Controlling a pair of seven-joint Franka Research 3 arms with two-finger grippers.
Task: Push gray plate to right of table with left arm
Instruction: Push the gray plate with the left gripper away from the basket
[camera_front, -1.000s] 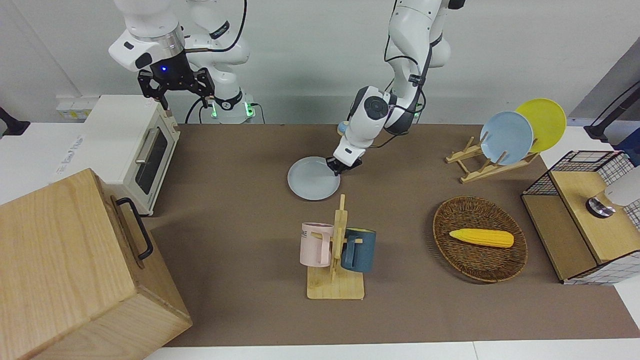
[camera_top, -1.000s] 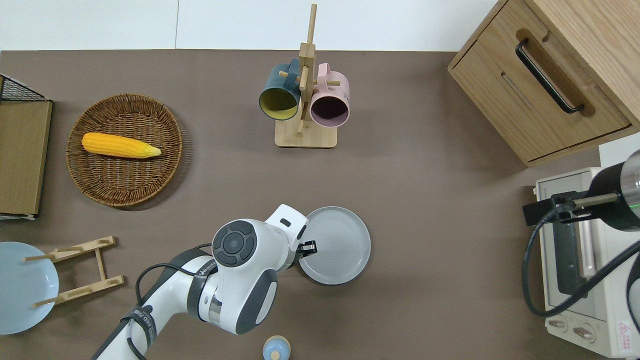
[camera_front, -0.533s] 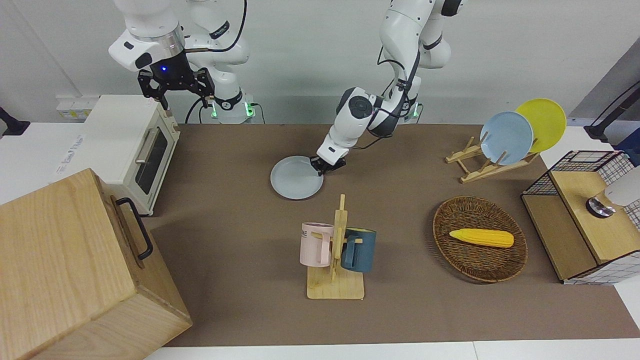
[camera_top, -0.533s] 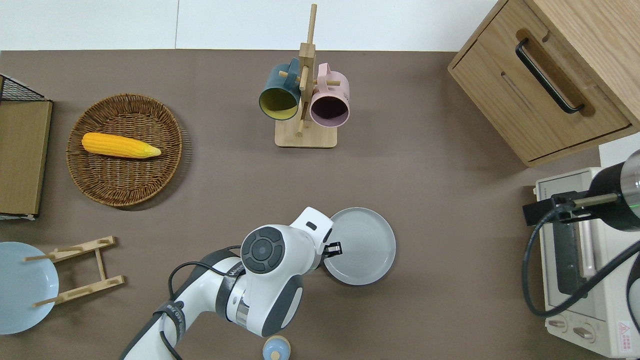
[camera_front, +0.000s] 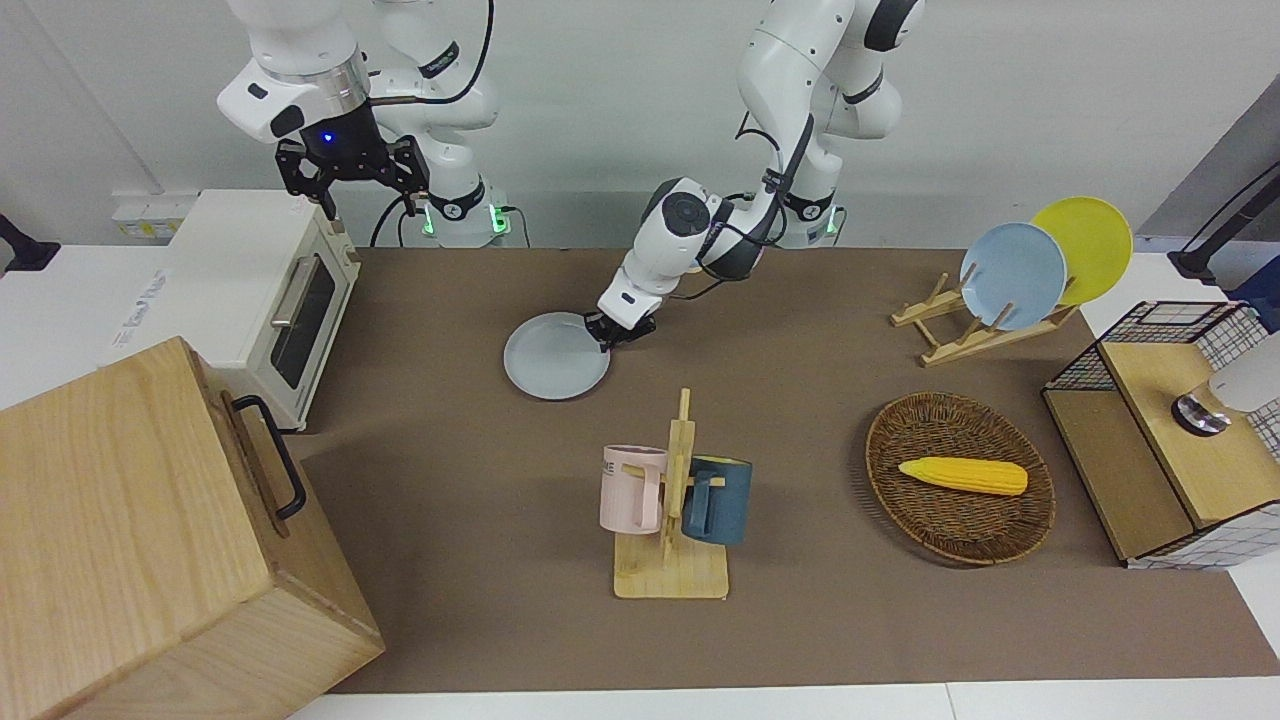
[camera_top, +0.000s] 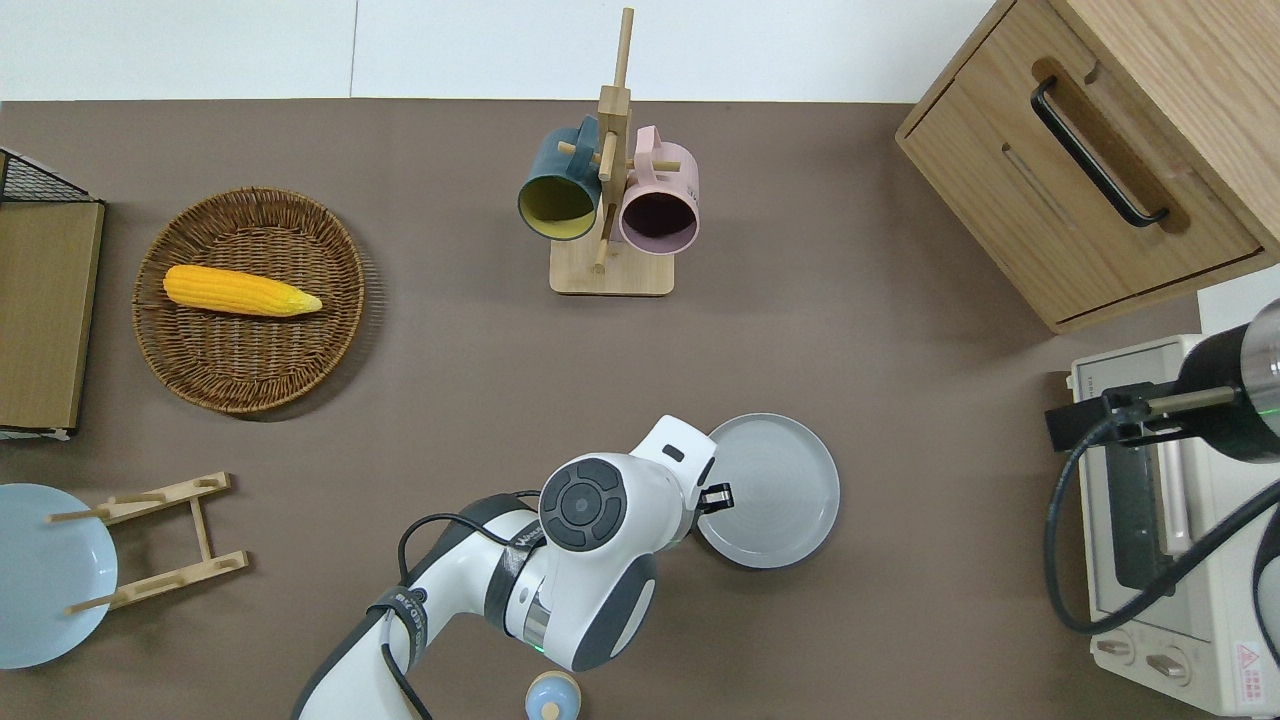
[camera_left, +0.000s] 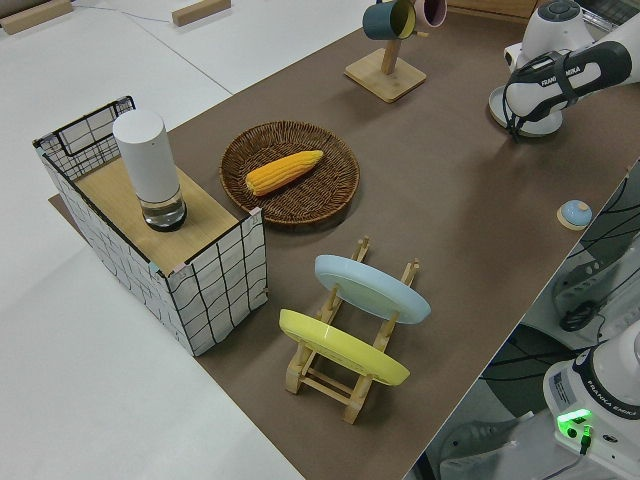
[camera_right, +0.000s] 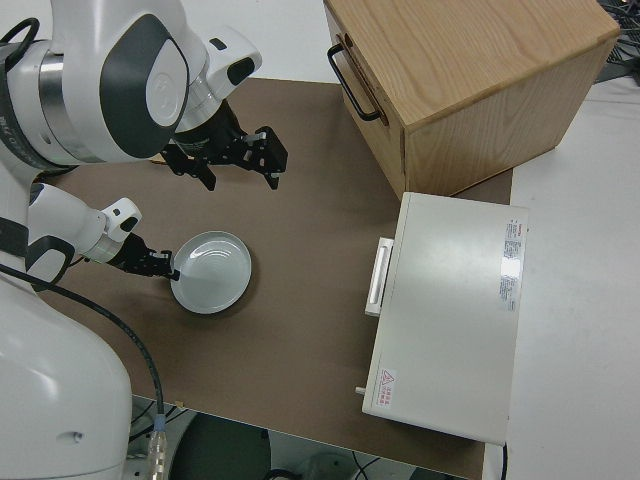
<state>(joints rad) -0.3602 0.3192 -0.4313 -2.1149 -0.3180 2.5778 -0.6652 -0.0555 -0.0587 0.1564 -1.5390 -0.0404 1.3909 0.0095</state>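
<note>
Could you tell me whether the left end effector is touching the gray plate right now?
Touching. The overhead view shows the left end effector pressed against the rim of the gray plate, with no gap between them.

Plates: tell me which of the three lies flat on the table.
The gray plate, with the left gripper at its rim. The sky-blue plate and the yellow plate stand on edge in the wooden rack.

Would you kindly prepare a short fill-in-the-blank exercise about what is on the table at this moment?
1. The left claw touches the rim of the ____ plate.
2. In the wicker basket lies an ear of ____.
3. The mug rack holds a dark blue mug and a ____ one.
4. In the plate rack the sky-blue plate stands beside a ____ one.

Missing words: gray; corn; pink; yellow
</note>
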